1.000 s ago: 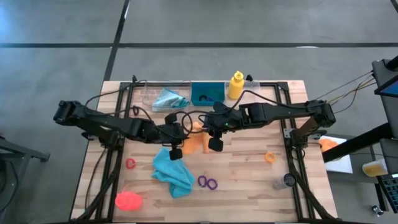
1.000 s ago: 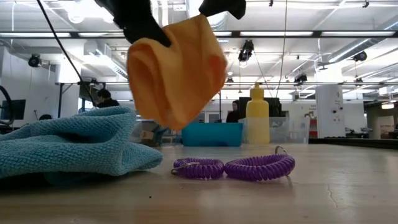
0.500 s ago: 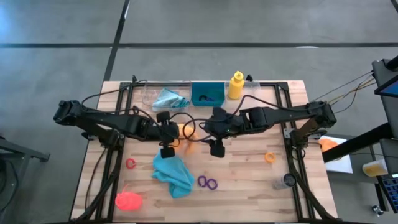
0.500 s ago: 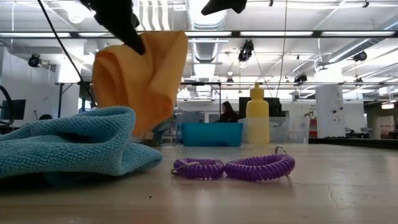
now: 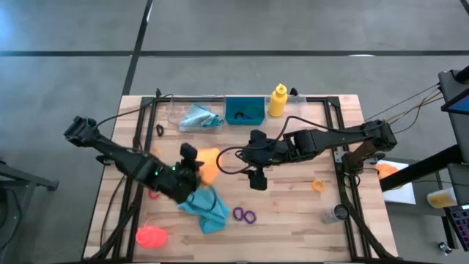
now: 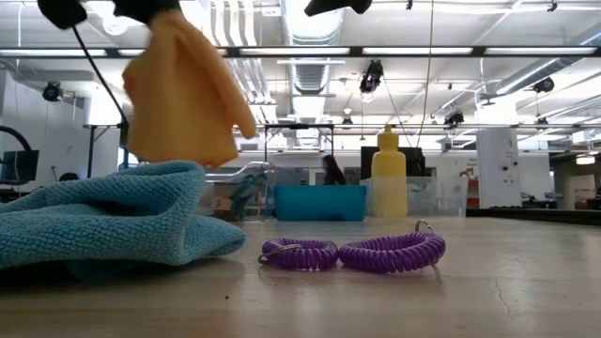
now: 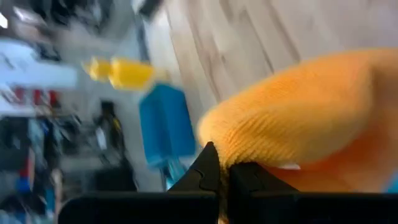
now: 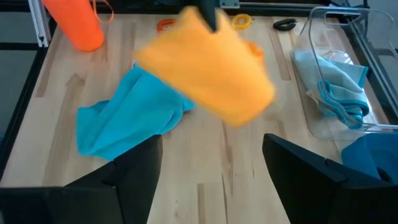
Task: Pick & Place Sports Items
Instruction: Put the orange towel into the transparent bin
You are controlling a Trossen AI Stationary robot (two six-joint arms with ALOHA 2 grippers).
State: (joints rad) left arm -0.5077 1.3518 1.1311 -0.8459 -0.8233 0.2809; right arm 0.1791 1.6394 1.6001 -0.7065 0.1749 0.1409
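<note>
An orange cloth (image 5: 210, 161) hangs in the air from my left gripper (image 5: 198, 170), which is shut on it, just above the crumpled teal cloth (image 5: 205, 207) near the table's middle. In the low view the orange cloth (image 6: 178, 89) hangs over the teal cloth (image 6: 103, 225). My right gripper (image 8: 212, 143) stands open and empty a little to the right of the orange cloth (image 8: 208, 71). Two joined purple rings (image 5: 245, 215) lie near the front edge. A pink-red round thing (image 5: 150, 236) lies at the front left. A yellow bottle (image 5: 278, 100) stands at the back. My left gripper pinches the orange cloth between its two shut fingers at a bunched upper fold (image 7: 233, 143). How many layers it has cannot be told. The cloth hangs slack below the fingers (image 6: 141, 9), clear of the table.
A teal bin (image 5: 244, 110) and a clear tray (image 5: 176, 111) holding a pale blue cloth (image 5: 196, 117) stand at the back. An orange ring (image 5: 317, 185) and a small metal cylinder (image 5: 338, 214) lie at the right. A black ring (image 5: 160, 130) lies at the back left.
My right gripper has let go of the orange cloth, which both grippers held a second ago. My left gripper has carried the cloth toward the table's left, over the teal cloth. The cloth now hangs from that one gripper alone.
</note>
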